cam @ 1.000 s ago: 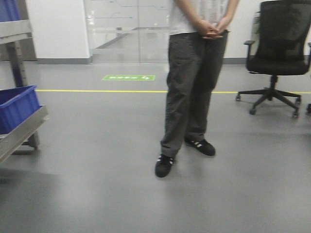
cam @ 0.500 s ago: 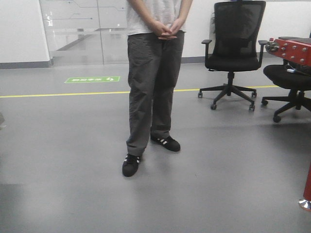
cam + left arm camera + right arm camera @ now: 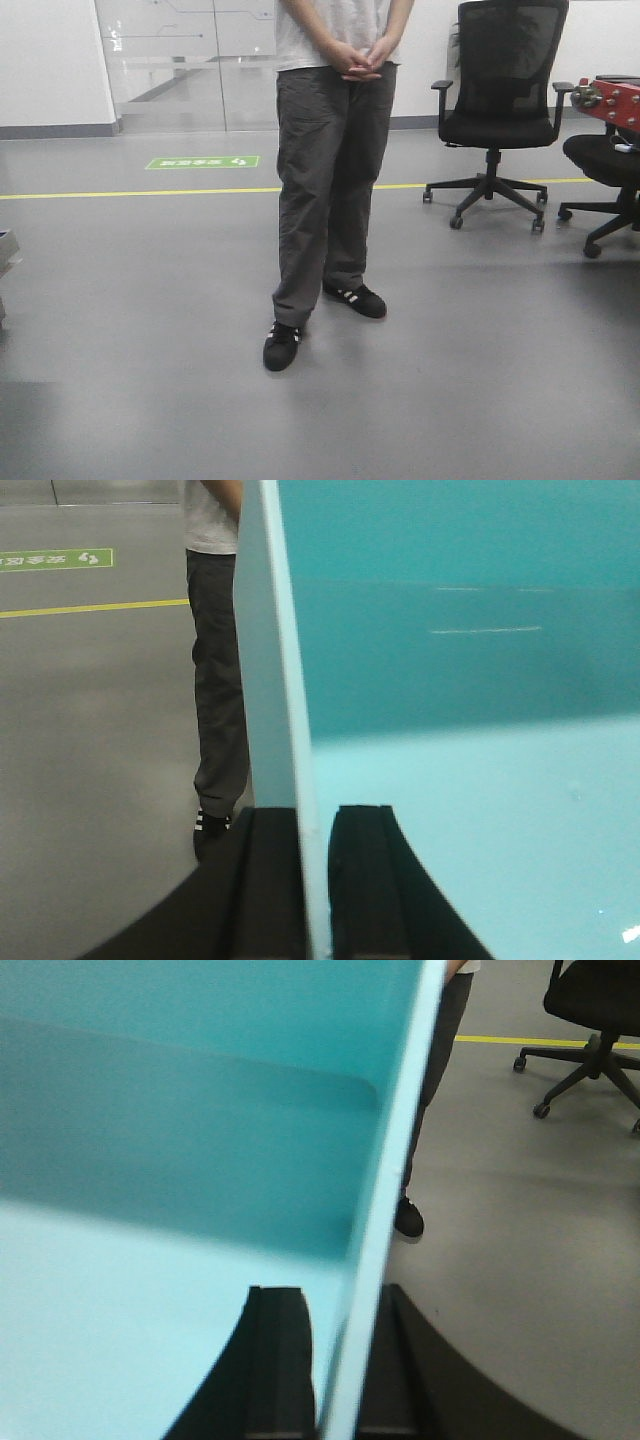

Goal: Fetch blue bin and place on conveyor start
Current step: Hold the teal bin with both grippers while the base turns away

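The blue bin (image 3: 460, 680) fills most of the left wrist view. Its left wall stands on edge between the two black fingers of my left gripper (image 3: 315, 820), which is shut on it. In the right wrist view the same blue bin (image 3: 180, 1160) fills the left side. My right gripper (image 3: 340, 1305) is shut on its right wall, one finger inside and one outside. Of the conveyor start, only a corner of the red frame (image 3: 618, 100) with silver buttons shows at the right edge of the front view; the belt is out of view. Neither the bin nor the grippers show in the front view.
A person (image 3: 335, 170) in dark trousers stands straight ahead on the grey floor. A black office chair (image 3: 500, 110) and a second chair (image 3: 605, 165) stand at the right, behind the red frame. A yellow floor line (image 3: 130, 192) runs across. A grey shelf corner (image 3: 6, 248) shows at the left edge.
The front view has swung right: the shelf with the dark blue bin left the frame on the left, and the red frame and a second chair came in on the right.
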Action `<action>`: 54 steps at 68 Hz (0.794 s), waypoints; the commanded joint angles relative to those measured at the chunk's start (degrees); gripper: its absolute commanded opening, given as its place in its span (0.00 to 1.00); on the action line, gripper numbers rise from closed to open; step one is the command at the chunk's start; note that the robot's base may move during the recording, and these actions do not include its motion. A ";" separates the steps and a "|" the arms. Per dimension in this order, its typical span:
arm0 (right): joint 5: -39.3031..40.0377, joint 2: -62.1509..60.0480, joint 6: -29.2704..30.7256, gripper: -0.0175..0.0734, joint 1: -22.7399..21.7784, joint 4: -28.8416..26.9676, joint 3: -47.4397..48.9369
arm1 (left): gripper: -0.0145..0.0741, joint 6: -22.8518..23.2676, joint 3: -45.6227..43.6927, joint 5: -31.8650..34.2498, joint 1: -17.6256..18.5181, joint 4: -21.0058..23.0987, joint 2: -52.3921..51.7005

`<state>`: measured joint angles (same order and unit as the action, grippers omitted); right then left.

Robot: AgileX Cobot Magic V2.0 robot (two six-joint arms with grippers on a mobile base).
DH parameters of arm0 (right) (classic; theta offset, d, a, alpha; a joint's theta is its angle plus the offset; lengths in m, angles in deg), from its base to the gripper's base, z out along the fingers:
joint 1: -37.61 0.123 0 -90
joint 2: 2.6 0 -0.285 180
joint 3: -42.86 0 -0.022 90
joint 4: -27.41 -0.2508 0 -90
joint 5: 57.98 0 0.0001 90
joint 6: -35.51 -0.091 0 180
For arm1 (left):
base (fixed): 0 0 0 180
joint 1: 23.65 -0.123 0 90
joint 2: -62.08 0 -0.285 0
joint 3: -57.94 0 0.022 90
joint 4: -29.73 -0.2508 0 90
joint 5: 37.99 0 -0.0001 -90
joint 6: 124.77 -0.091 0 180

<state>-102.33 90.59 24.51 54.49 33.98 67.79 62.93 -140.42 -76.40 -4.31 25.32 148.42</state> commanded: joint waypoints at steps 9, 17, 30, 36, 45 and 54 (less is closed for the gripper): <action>5.48 -0.41 1.46 0.02 0.95 -3.22 0.41 | 0.04 -0.03 -0.76 3.08 1.00 4.92 -0.57; 5.48 -0.41 1.46 0.02 0.95 -3.22 0.41 | 0.04 -0.03 -0.76 3.08 1.00 4.92 -0.57; 5.48 -0.41 1.46 0.02 0.95 -3.22 0.41 | 0.04 -0.03 -0.76 3.08 1.00 4.92 -0.57; 5.48 -0.41 1.46 0.02 0.95 -3.22 0.41 | 0.04 -0.03 -0.76 3.08 1.00 4.92 -0.57; 5.48 -0.41 1.46 0.02 0.95 -3.22 0.41 | 0.04 -0.03 -0.76 3.08 1.00 4.92 -0.57; 5.48 -0.41 1.46 0.02 0.95 -3.22 0.41 | 0.04 -0.03 -0.76 3.08 1.00 4.92 -0.57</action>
<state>-102.23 90.59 24.51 54.49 33.98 67.79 62.93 -140.42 -76.40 -4.31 25.32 148.42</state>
